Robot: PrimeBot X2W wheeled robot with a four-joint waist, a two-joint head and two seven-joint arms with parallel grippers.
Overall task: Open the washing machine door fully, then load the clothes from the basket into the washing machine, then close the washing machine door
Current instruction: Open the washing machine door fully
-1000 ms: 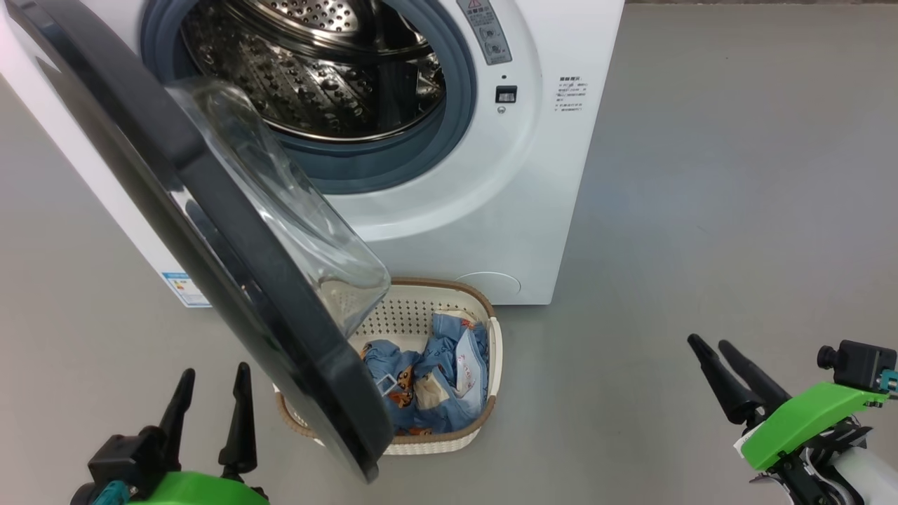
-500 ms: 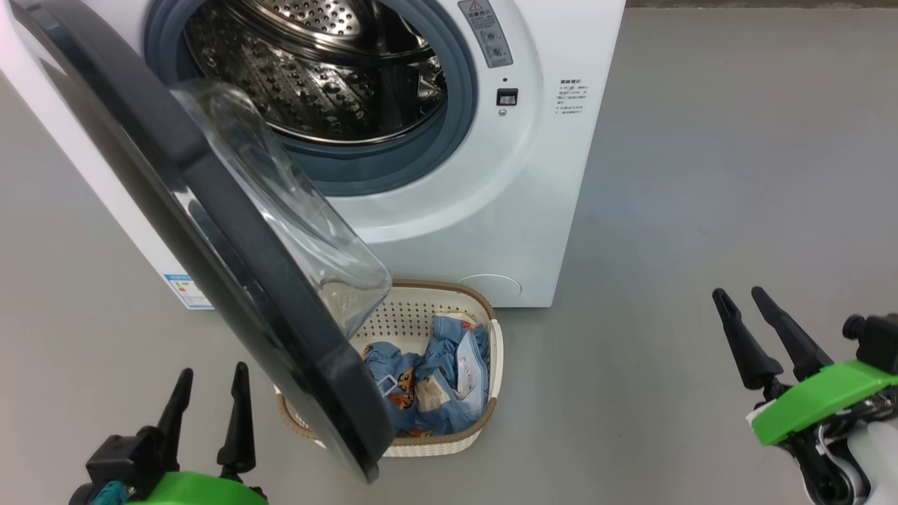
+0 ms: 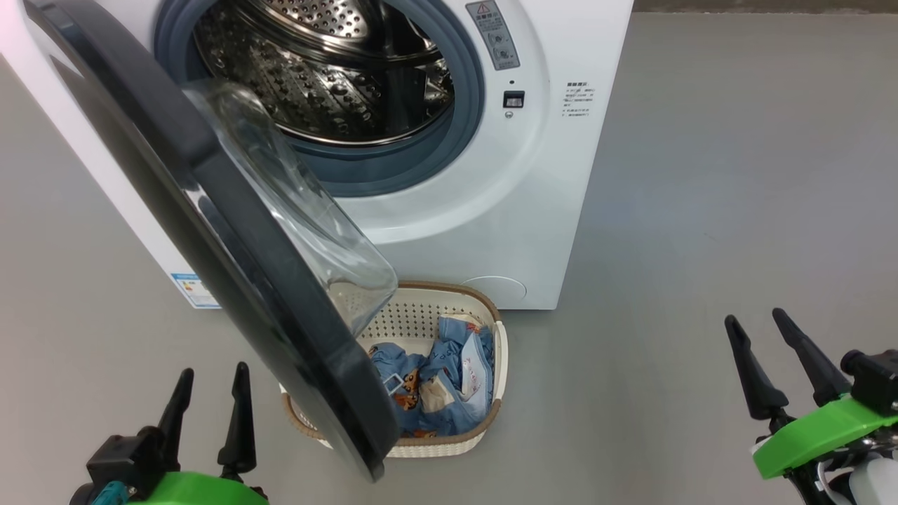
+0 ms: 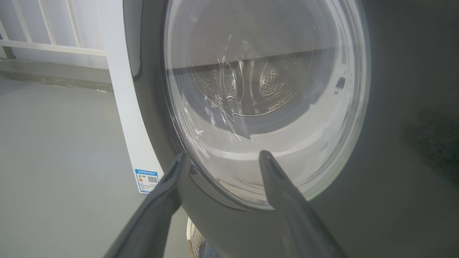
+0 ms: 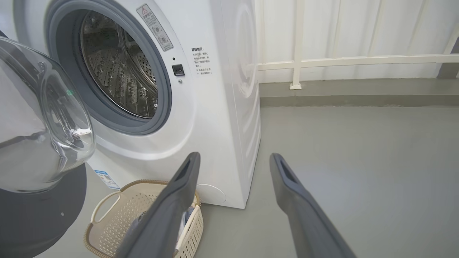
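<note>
Fingers spread and gripping nothing, the left end effector point(image 3: 215, 369) hovers low, just left of the washing machine door point(image 3: 309, 365), which stands swung open. The right end effector point(image 3: 753, 315), equally spread, hangs well apart over the grey floor point(image 3: 701, 210). Between them, nearer the left one, the basket point(image 3: 414, 322) sits against the front of the washing machine point(image 3: 491, 231). The clothes point(image 3: 438, 393) lie heaped inside, partly beneath the door's lower edge. Beyond, the steel drum point(image 3: 337, 77) lies exposed.
</note>
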